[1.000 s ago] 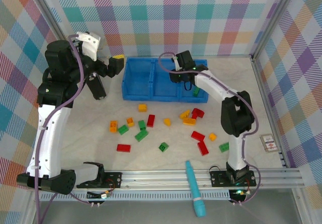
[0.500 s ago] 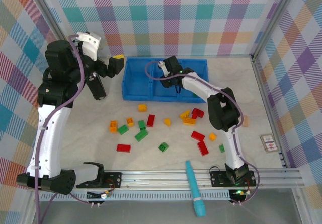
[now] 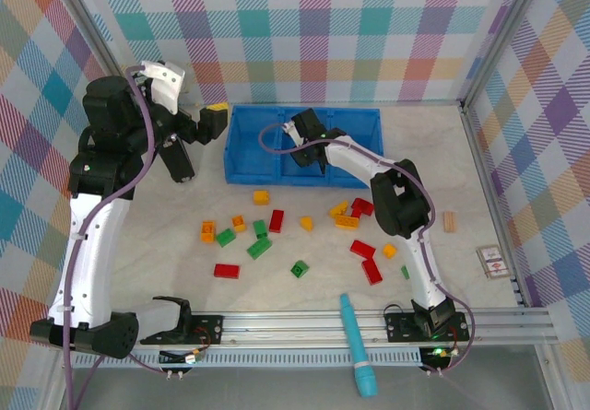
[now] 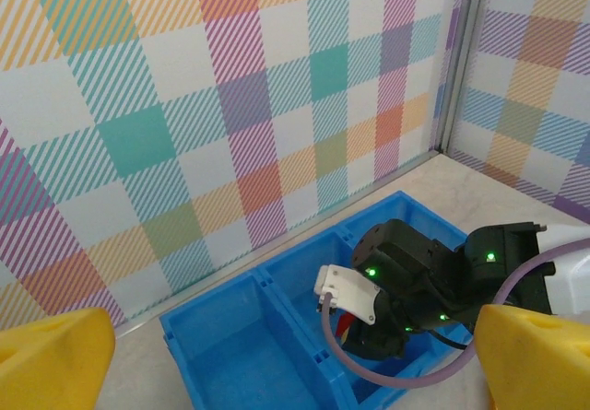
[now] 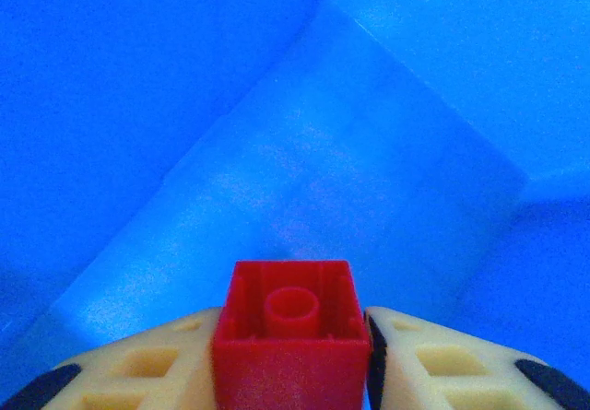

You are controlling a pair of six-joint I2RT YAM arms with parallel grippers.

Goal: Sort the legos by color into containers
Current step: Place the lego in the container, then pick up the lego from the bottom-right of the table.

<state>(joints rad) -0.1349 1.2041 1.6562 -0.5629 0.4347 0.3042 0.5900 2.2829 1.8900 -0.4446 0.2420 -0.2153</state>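
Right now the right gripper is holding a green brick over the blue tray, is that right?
Not quite. The brick clamped in the right gripper is red, not green; the right wrist view shows it plainly between the fingers. The rest holds: it is held over the blue tray.

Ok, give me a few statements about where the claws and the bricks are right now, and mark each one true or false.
The right claw grips a red brick. True.
The left claw holds a yellow brick. False: it is open and empty.
The right claw is over the blue tray. True.
The teal pen lies in the tray. False: it lies at the table's near edge.
No bricks are left on the table. False: loose bricks lie in front of the tray.
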